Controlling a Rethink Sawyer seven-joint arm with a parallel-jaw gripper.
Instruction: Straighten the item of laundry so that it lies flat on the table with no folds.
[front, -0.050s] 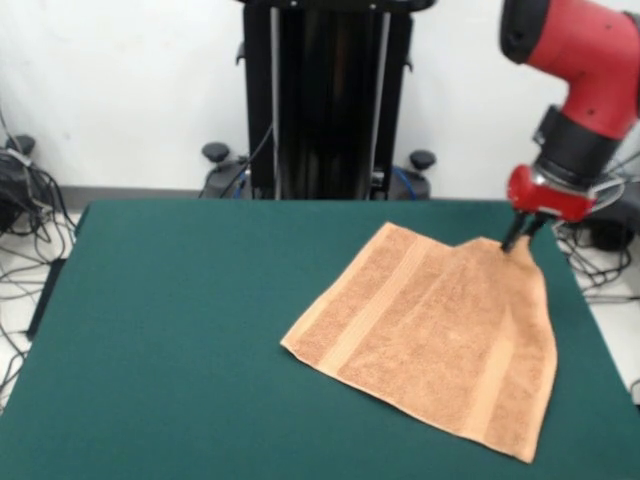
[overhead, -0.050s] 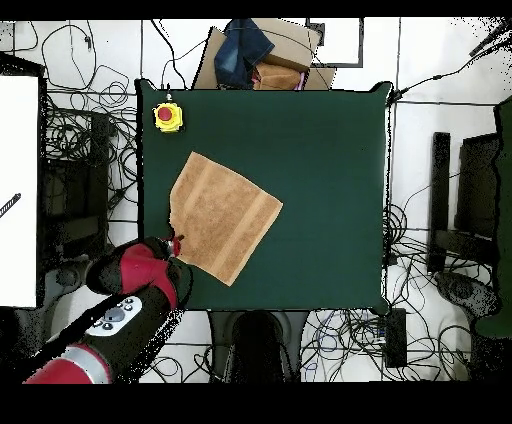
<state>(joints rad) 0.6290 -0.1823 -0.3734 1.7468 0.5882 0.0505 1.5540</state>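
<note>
Front view: the gripper (front, -0.050s: 520, 238) is closed on the far right corner of the towel (front, -0.050s: 430, 335), lifting that corner into a small peak, while the remainder of the towel lies spread on the right half of the green table (front, -0.050s: 180, 330), rotated diagonally to the table edges. Overhead view: the towel (overhead, -0.050s: 224, 215) occupies the left-centre of the table (overhead, -0.050s: 320, 200), the gripper (overhead, -0.050s: 176, 243) pinches the corner nearest the arm, and a yellow box with a red button (overhead, -0.050s: 168, 117) sits at the table corner, apart from the towel.
</note>
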